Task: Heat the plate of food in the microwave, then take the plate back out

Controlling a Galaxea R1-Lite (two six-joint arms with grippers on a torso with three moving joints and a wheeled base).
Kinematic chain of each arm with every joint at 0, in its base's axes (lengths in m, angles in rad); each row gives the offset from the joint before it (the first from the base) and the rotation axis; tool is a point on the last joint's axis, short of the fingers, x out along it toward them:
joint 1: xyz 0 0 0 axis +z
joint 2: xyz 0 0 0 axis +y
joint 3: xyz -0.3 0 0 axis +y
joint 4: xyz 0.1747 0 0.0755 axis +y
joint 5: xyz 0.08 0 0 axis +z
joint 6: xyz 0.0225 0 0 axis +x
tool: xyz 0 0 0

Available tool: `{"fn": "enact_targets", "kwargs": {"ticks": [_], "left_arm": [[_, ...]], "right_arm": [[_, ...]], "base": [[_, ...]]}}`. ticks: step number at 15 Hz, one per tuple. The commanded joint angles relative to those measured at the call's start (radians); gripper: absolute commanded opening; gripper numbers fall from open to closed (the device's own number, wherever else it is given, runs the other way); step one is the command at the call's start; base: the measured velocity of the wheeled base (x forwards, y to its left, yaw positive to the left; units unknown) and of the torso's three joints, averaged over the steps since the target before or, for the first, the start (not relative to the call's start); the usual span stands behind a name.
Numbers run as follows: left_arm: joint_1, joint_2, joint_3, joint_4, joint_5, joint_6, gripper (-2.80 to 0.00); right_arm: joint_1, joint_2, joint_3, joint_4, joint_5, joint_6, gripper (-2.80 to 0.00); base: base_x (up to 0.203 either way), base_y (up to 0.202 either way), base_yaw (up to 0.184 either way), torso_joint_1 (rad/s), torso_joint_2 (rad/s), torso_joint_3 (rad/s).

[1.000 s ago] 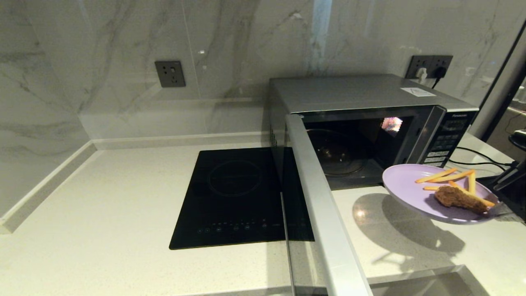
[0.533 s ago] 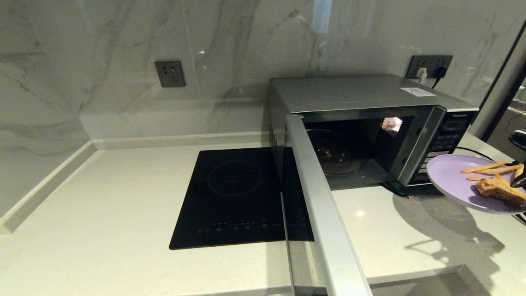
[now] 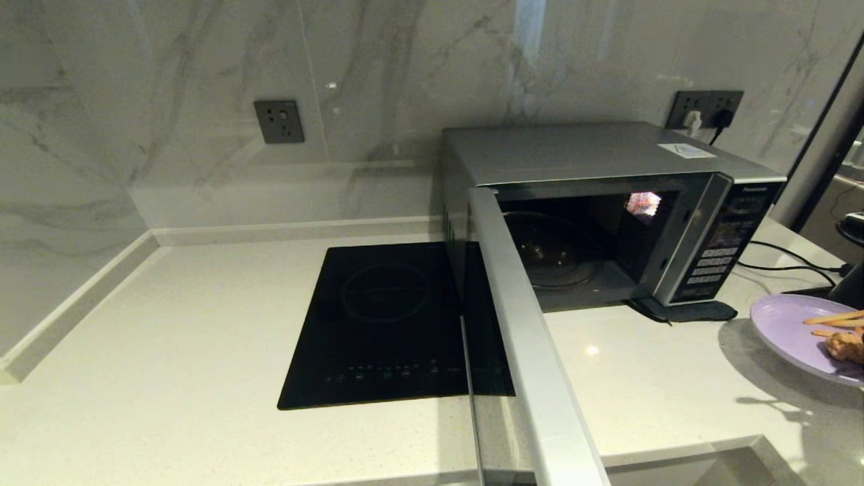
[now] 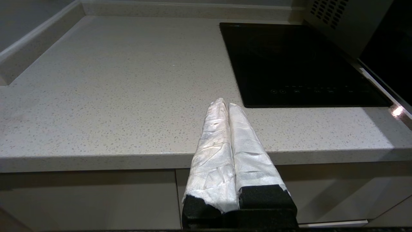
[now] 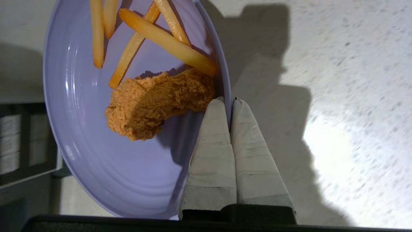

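The lilac plate of food (image 3: 790, 331) hangs just above the counter at the far right of the head view, partly cut off by the frame edge. In the right wrist view the plate of food (image 5: 96, 154) carries a fried chicken piece (image 5: 157, 100) and several fries (image 5: 167, 42). My right gripper (image 5: 229, 100) is shut on the plate's rim. The silver microwave (image 3: 594, 155) stands at the back right with its door (image 3: 533, 351) swung wide open and its dark cavity holding only the glass turntable. My left gripper (image 4: 224, 103) is shut on nothing, parked before the counter's front edge.
A flat black induction hob (image 3: 391, 324) lies left of the open door. Black cables (image 3: 783, 260) run along the counter right of the microwave. Wall sockets (image 3: 279, 121) sit on the marble backsplash. The counter's front edge (image 4: 96, 158) is close to the left gripper.
My right gripper has carried the plate of food rightward and down, away from the microwave's front, toward the counter at the far right. The left arm has not moved.
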Motion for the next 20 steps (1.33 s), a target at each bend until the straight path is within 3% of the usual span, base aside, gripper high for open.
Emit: {"fn": "enact_targets", "kwargs": {"ticks": [1, 7, 13, 20], "left_arm": [[0.000, 0.002, 0.000, 0.000, 0.000, -0.001, -2.80], [0.000, 0.002, 0.000, 0.000, 0.000, -0.001, -2.80], [0.000, 0.002, 0.000, 0.000, 0.000, 0.000, -2.80], [0.000, 0.002, 0.000, 0.000, 0.000, -0.001, -2.80]], "right_arm": [[-0.047, 0.085, 0.002, -0.005, 0.029, -0.009, -2.80], [-0.076, 0.160, -0.001, -0.008, 0.054, -0.041, -2.80], [-0.105, 0.252, 0.011, -0.131, 0.045, -0.099, -2.80], [-0.119, 0.289, 0.000, -0.138, 0.045, -0.153, -2.80]], "base": [[0.000, 0.000, 0.000, 0.000, 0.00, 0.000], [0.000, 0.000, 0.000, 0.000, 0.00, 0.000], [0.000, 0.000, 0.000, 0.000, 0.00, 0.000], [0.000, 0.000, 0.000, 0.000, 0.00, 0.000]]}}
